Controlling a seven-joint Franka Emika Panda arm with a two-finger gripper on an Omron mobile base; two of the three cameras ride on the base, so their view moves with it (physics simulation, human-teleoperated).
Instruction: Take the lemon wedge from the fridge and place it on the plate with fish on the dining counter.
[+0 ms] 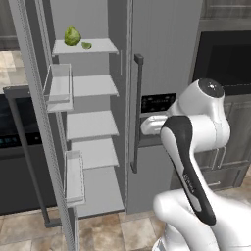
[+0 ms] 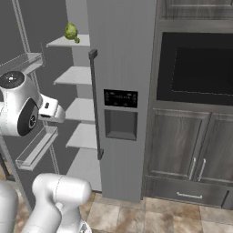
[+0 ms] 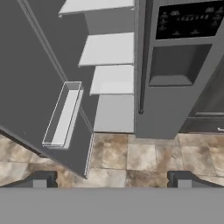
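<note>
The fridge (image 1: pixel 162 54) stands with its left door swung open and its right door shut. On the top shelf lies the small yellow-green lemon wedge (image 1: pixel 86 45), just right of a larger leafy green ball (image 1: pixel 72 36); both also sit high up in the right base view, wedge (image 2: pixel 77 40) beside ball (image 2: pixel 70 31). My gripper (image 3: pixel 112 180) is open and empty, its fingertips (image 3: pixel 43 179) wide apart. It points down at the lower shelves and the floor in front of the fridge (image 3: pixel 175 100), well below the wedge. The plate with fish and the dining counter are out of view.
The open door (image 1: pixel 34 122) carries clear bins (image 1: pixel 60 88) and juts toward me on the left. A dark bar handle (image 1: pixel 138 112) runs down the shut door. A dark oven (image 2: pixel 200 63) and grey cabinets (image 2: pixel 182 145) stand to the right, a dark appliance (image 1: pixel 14 147) to the left.
</note>
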